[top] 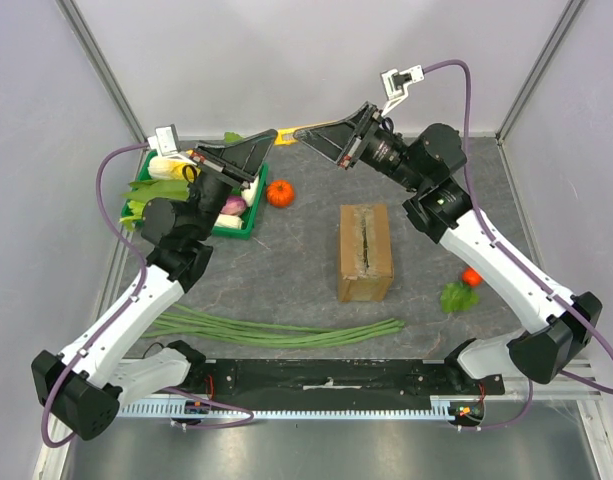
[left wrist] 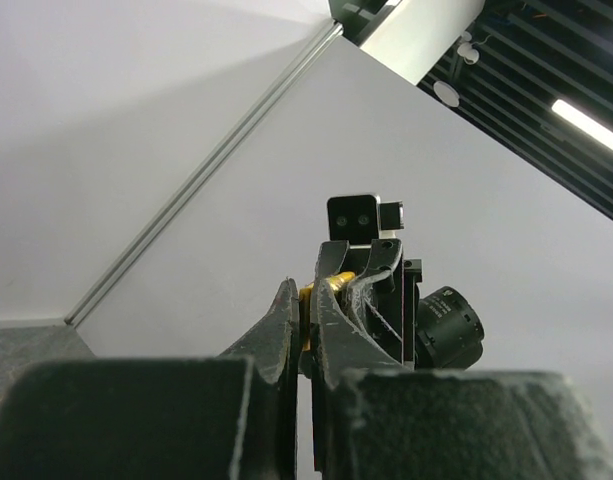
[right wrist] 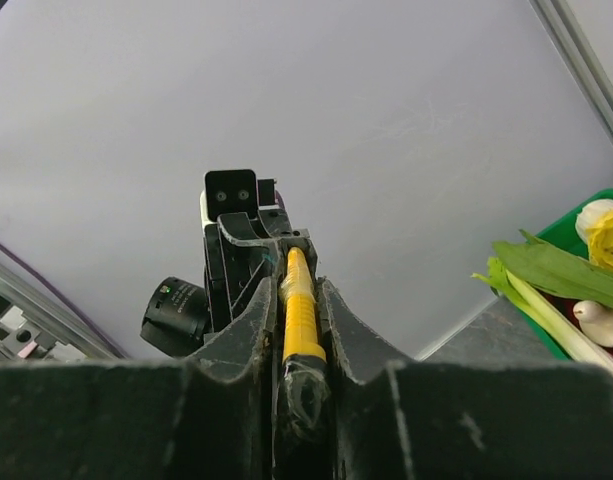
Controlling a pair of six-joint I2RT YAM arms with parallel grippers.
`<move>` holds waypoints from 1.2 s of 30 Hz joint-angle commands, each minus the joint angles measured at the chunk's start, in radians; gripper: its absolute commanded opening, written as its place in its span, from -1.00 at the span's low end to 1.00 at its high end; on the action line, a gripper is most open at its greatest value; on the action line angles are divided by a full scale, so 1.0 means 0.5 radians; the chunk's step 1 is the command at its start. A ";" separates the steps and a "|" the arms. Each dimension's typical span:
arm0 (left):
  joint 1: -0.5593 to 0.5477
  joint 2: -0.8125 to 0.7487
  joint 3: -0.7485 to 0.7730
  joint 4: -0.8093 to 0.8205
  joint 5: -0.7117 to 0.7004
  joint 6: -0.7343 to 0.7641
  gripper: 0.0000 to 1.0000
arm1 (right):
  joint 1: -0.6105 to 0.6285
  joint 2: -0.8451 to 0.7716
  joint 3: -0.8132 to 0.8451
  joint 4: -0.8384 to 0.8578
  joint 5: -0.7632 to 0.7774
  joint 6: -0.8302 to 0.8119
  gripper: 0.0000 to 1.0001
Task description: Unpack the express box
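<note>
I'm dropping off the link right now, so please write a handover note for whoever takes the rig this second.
Left gripper: shut on the yellow tool, raised high.
Right gripper: closed on the same tool, tip to tip with the left. It looks like a mid-air handover.
Box: mid-table, flaps shut, seam up, neither arm near it.
Done: tool is in hand.
Left: finish the handover, open the box, take out whatever is inside.
</note>
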 commanded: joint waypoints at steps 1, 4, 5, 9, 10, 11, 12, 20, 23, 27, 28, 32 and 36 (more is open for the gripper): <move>-0.013 -0.060 0.001 -0.133 0.043 0.097 -0.87 | 0.011 -0.032 0.102 -0.175 0.032 -0.172 -1.00; -0.013 -0.097 0.031 -0.232 0.095 0.180 0.15 | -0.007 -0.068 0.105 -0.319 0.087 -0.270 -1.00; -0.010 -0.103 0.047 -0.357 0.110 0.204 0.46 | -0.041 -0.108 0.099 -0.371 0.112 -0.306 -1.00; 0.011 -0.103 0.172 -0.796 0.190 0.413 0.80 | -0.155 -0.246 0.016 -0.776 0.351 -0.512 -1.00; 0.024 -0.069 0.230 -0.906 0.214 0.431 0.84 | -0.170 -0.274 0.007 -0.853 0.421 -0.637 -1.00; 0.057 -0.045 0.258 -1.080 0.245 0.456 0.93 | -0.194 -0.329 -0.003 -1.008 0.489 -0.699 -1.00; 0.085 -0.017 0.283 -1.158 0.285 0.465 0.95 | -0.198 -0.351 -0.006 -1.089 0.566 -0.781 -1.00; 0.214 0.436 0.219 -1.352 0.758 0.502 0.99 | -0.198 -0.547 -0.125 -1.568 1.296 -1.239 -1.00; 0.125 0.559 0.096 -1.358 0.727 0.533 0.95 | -0.198 -0.614 -0.251 -1.620 1.410 -1.267 -1.00; -0.037 0.752 0.047 -1.364 0.657 0.545 0.89 | -0.198 -0.664 -0.404 -1.630 1.416 -1.230 -1.00; -0.077 0.793 0.056 -1.367 0.644 0.539 0.86 | -0.195 -0.670 -0.432 -1.624 1.413 -1.215 -1.00; -0.126 1.026 0.126 -1.367 0.647 0.505 0.76 | -0.198 -0.670 -0.588 -1.544 1.376 -1.157 -1.00; -0.142 1.195 0.249 -1.468 0.611 0.490 0.67 | -0.198 -0.645 -0.677 -1.464 1.355 -1.135 -1.00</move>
